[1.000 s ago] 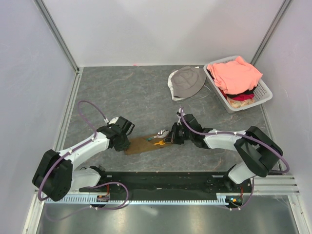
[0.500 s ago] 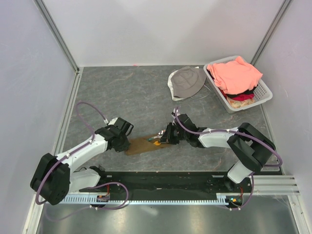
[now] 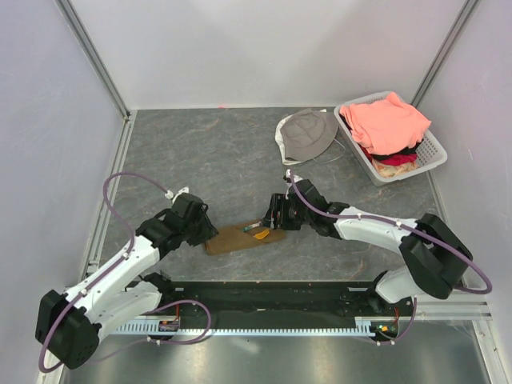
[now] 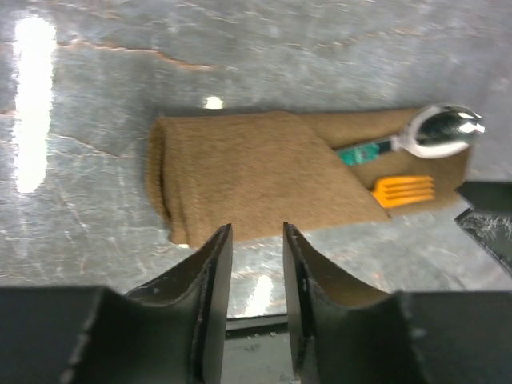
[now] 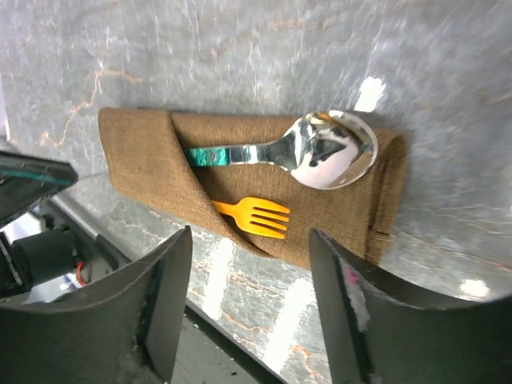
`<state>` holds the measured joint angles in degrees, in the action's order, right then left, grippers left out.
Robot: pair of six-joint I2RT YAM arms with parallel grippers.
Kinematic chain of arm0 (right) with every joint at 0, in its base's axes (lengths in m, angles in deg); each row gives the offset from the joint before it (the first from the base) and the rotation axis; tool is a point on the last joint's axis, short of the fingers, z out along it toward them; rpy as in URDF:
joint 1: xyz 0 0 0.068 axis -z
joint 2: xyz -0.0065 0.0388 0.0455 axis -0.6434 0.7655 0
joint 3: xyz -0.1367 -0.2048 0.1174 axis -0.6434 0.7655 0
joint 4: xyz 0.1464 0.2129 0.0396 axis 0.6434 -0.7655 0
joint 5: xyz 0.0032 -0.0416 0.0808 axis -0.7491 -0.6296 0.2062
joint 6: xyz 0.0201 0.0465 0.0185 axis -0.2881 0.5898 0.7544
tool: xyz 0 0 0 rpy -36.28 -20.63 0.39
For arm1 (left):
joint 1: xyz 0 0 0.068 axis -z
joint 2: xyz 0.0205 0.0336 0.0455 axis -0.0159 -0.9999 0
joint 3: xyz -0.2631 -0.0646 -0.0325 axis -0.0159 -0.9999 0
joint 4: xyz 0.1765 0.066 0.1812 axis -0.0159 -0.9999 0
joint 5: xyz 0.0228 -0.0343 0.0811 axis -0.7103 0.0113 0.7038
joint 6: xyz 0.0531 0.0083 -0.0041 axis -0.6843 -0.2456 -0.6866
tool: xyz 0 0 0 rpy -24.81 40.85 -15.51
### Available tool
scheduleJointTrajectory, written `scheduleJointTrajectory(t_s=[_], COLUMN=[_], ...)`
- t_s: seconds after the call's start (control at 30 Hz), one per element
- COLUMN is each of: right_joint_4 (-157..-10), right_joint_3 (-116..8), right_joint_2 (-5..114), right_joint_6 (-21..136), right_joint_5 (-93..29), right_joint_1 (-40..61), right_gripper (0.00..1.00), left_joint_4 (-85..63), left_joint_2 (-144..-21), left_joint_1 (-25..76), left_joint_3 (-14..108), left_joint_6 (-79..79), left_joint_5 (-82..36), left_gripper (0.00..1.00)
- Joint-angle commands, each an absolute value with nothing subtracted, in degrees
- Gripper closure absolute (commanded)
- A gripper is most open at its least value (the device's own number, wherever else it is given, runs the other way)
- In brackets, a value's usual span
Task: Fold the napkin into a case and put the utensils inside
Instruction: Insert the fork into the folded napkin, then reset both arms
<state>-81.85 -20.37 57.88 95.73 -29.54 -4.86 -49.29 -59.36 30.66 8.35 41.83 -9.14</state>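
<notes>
The brown napkin (image 3: pixel 232 238) lies folded as a narrow flat case (image 4: pixel 256 176) on the table between the arms. Both utensils sit in its diagonal pocket: the orange fork (image 5: pixel 256 216) and a spoon (image 5: pixel 332 152) with a green patterned handle (image 5: pixel 210 156), their heads sticking out at the right end. My left gripper (image 4: pixel 256 234) stands open just off the case's near edge, nothing between its fingers. My right gripper (image 5: pixel 250 240) hangs open above the fork end, holding nothing. In the top view the left gripper (image 3: pixel 206 230) is at the case's left end and the right gripper (image 3: pixel 272 219) at its right end.
A grey bucket hat (image 3: pixel 308 134) lies at the back. A white basket (image 3: pixel 434 150) heaped with salmon-pink clothes (image 3: pixel 388 120) stands at the back right. The black rail (image 3: pixel 272 298) with the arm bases runs along the near edge.
Both grippers have opened. The right one left the spoon in the case's pocket and backed off. The left one released the cloth and rose.
</notes>
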Motion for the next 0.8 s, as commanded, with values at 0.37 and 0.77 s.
scheduleJointTrajectory(t_s=[0.37, 0.77], right_joint_4=[-94.24, -92.58], right_joint_3=[-19.88, -10.13], right_joint_2=[42.24, 23.8], right_joint_6=[87.52, 91.38], right_joint_5=[-42.28, -46.76], right_joint_1=[-5.21, -5.13], right_gripper=[0.02, 0.02], left_joint_4=[-32.1, -18.48], left_joint_2=[-61.02, -54.63], left_joint_1=[41.52, 52.7], left_joint_3=[13.57, 8.05], left_joint_6=[37.22, 37.05], left_joint_5=[-22.51, -16.53], left_gripper=[0.53, 0.51])
